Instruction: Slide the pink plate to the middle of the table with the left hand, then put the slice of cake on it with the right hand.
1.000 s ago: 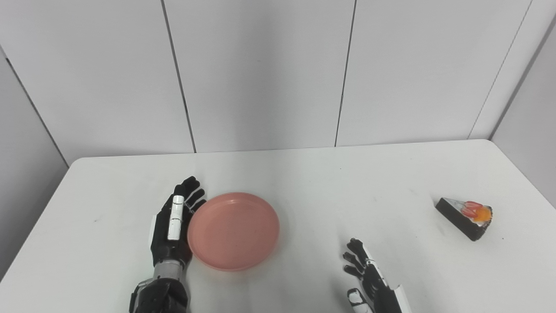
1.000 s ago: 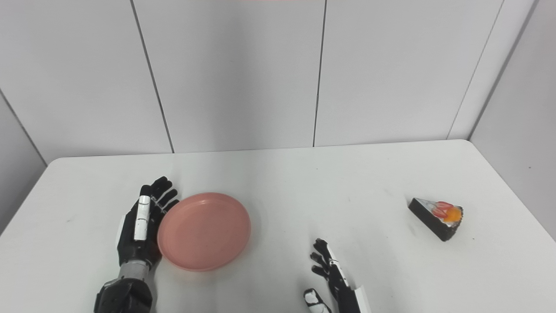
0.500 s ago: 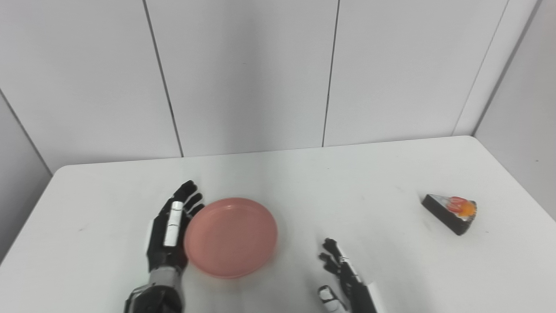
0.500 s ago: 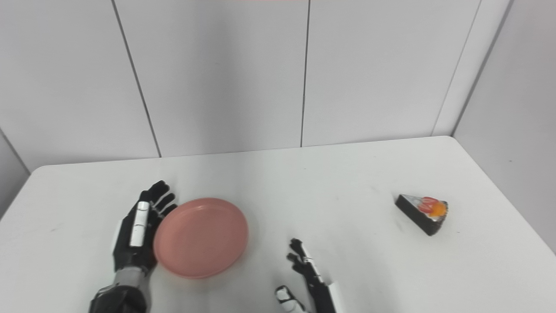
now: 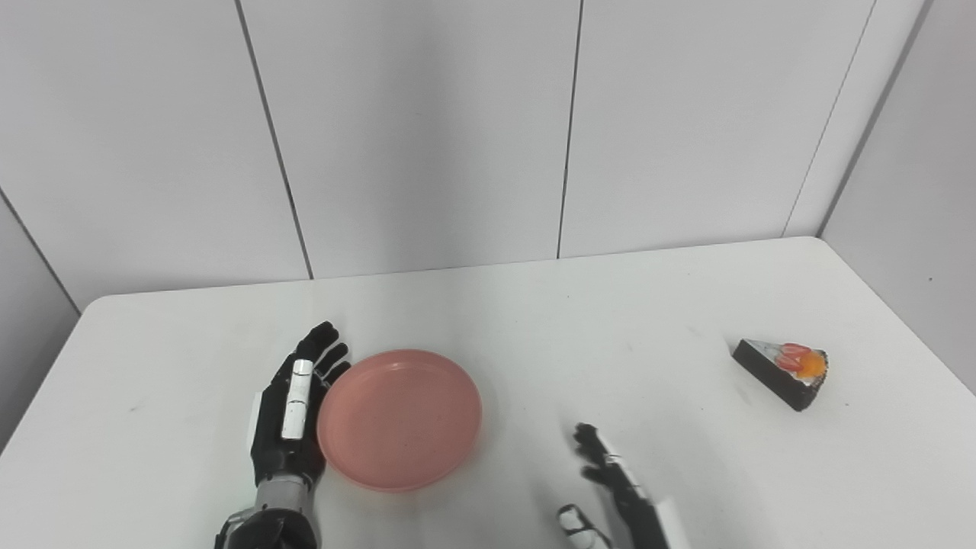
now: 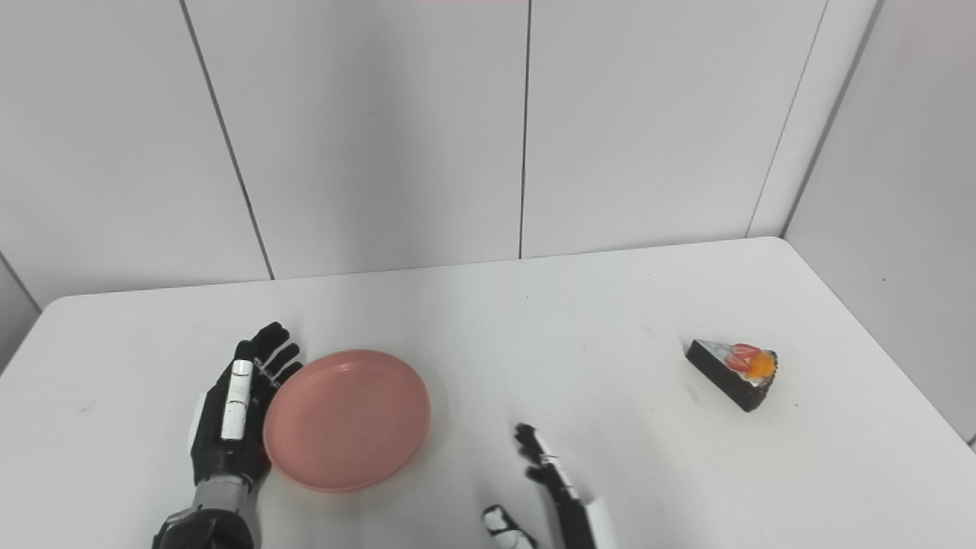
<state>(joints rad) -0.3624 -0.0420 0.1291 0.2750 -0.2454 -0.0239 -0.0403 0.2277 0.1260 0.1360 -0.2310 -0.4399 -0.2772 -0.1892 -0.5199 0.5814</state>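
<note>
White table (image 5: 488,320) carried the pink plate (image 5: 399,418), seemingly light, stiff and slick, best pushed at its nine-o'clock rim, where the left hand (image 5: 292,412) lay, fingers straight. At three o'clock, well apart, the slice of cake (image 5: 785,370) looked soft, better pinched by its dark sides; the right hand (image 5: 619,488) waited empty, fingers apart.

Left hand (image 5: 292,408): you see black fingers and a black palm shell, with a long white strip along one finger.
Left wrist: a short silver-grey cuff, then glossy black forearm casing below it.
Right hand (image 5: 616,488): black fingers with small white patches, a white-tipped thumb, and a white panel on the forearm.
</note>
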